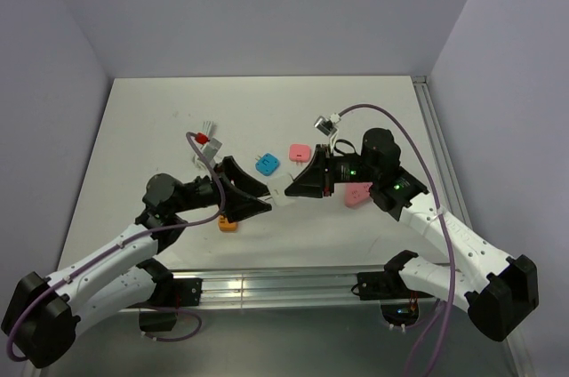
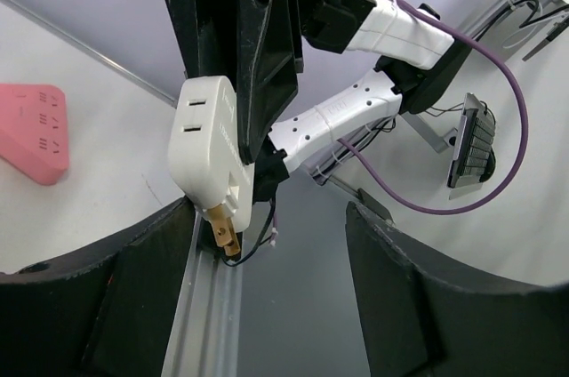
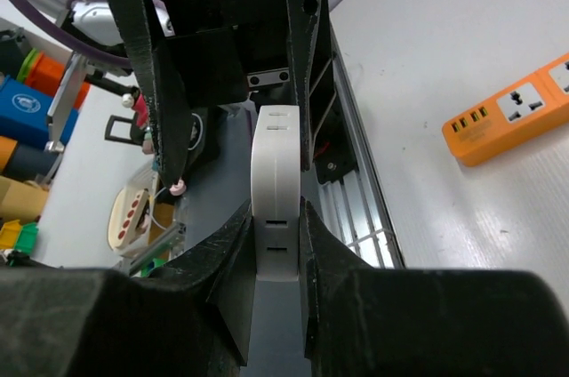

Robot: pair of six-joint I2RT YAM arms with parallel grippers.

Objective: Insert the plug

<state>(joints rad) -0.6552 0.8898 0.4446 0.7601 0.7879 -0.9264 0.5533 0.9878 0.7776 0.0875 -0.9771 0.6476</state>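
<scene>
The blue plug (image 1: pixel 267 164) lies flat on the white table, behind and apart from both grippers, and shows only in the top view. My right gripper (image 1: pixel 291 191) (image 3: pixel 276 217) is shut on a white square plug (image 3: pixel 275 183), held off the table. In the left wrist view that white plug (image 2: pixel 204 141) shows brass prongs pointing down. My left gripper (image 1: pixel 267 197) (image 2: pixel 269 217) is open and empty, its jaws wide apart and facing the white plug. The pink triangular socket block (image 1: pixel 358 194) (image 2: pixel 31 128) lies under my right wrist.
A pink square plug (image 1: pixel 300 153) lies right of the blue one. An orange power strip (image 1: pixel 228 224) (image 3: pixel 511 110) lies below my left gripper, near the table's front edge. An aluminium rail (image 1: pixel 284 286) runs along that edge. Walls enclose the table.
</scene>
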